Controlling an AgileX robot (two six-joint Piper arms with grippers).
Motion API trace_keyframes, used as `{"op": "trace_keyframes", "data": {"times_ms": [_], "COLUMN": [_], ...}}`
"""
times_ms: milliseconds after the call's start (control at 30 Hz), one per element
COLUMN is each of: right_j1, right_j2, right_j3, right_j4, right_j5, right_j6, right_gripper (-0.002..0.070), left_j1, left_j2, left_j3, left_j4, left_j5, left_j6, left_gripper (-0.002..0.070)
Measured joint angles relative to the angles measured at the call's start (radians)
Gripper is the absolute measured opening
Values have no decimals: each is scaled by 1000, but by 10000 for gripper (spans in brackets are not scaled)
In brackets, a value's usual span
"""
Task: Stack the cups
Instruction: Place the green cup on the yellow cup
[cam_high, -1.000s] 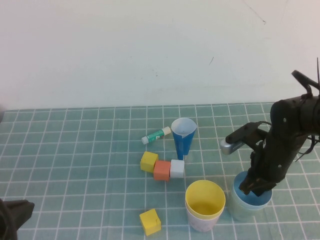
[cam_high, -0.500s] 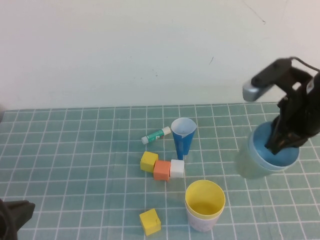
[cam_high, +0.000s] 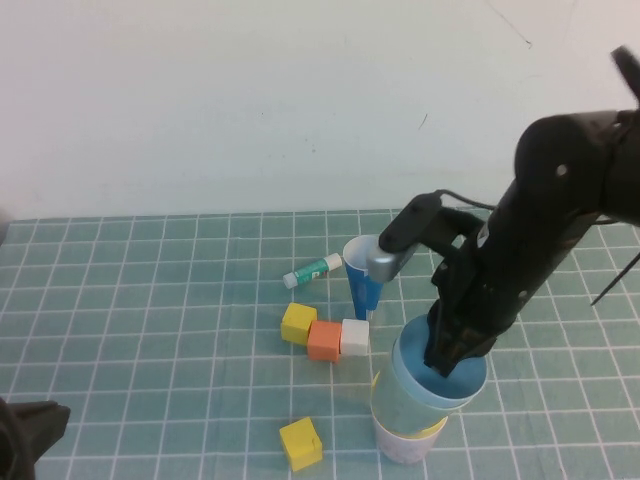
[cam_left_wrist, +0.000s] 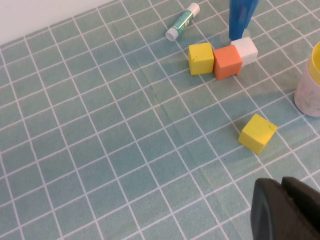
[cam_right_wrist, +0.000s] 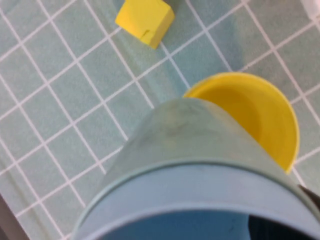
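Right gripper, pinching the blue cup, has carried it over the yellow cup.

We see smooth matt plastic on the yellow cup and pale green cup; the checked cloth covering the table looks matt, faintly creased.

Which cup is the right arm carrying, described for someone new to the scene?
Find the black right gripper raised over the table's right side. It is shut on the rim of a light blue cup nested in a pale green one, above the yellow cup. The dark blue cone behind is narrower.
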Motion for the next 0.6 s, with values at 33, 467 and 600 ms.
{"op": "trace_keyframes", "data": {"times_ms": [33, 467, 600], "right_j1": [4, 6, 6], "right_j2": [14, 52, 58], "right_j3": [0, 0, 0], "right_j4": [1, -92, -92], "right_j5": [-10, -75, -94], "right_j6": [0, 68, 69], "right_gripper": [36, 36, 81], "left_j1": [0, 0, 0], "left_j2": [0, 0, 0], "left_j3": [0, 0, 0], "left_j4": [0, 0, 0], "left_j5": [0, 0, 0], "left_j6": [0, 12, 19], "left_gripper": [-2, -2, -2]}}
